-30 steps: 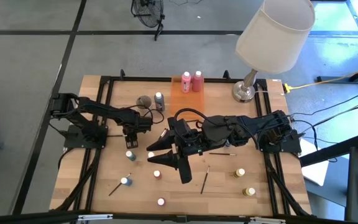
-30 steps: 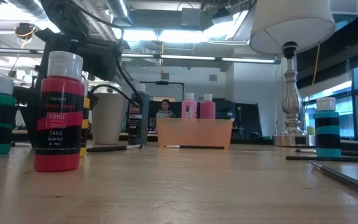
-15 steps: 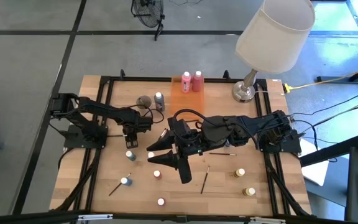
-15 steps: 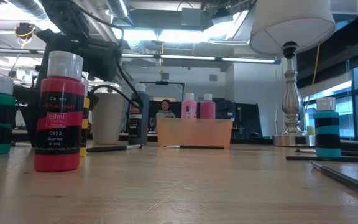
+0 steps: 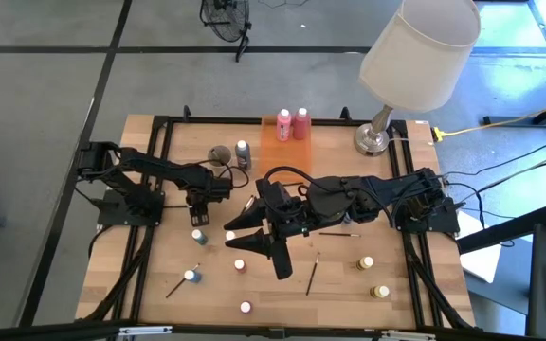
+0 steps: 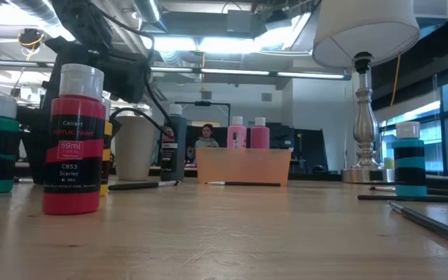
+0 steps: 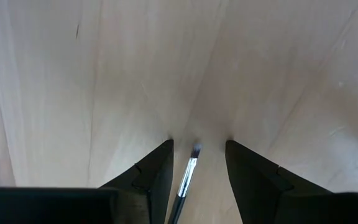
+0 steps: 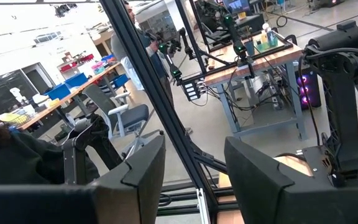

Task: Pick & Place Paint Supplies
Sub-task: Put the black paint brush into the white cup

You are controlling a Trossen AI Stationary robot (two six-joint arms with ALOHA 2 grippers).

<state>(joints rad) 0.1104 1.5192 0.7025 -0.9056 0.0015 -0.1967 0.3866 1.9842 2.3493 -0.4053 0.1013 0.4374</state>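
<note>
Nothing differs from a second ago — the left gripper [image 7: 197, 149], left of frame centre, stays spread astride a paintbrush [image 7: 187, 175]; the right gripper [image 8: 194, 146], mid-frame, gapes empty.

Left gripper [image 7: 197, 163] low over worktop, pointing down, jaws parted. Right gripper [image 5: 275, 254] mid-worktop, arm stretched in from right, wrist tipped up and level, jaws parted, nothing between them.
</note>
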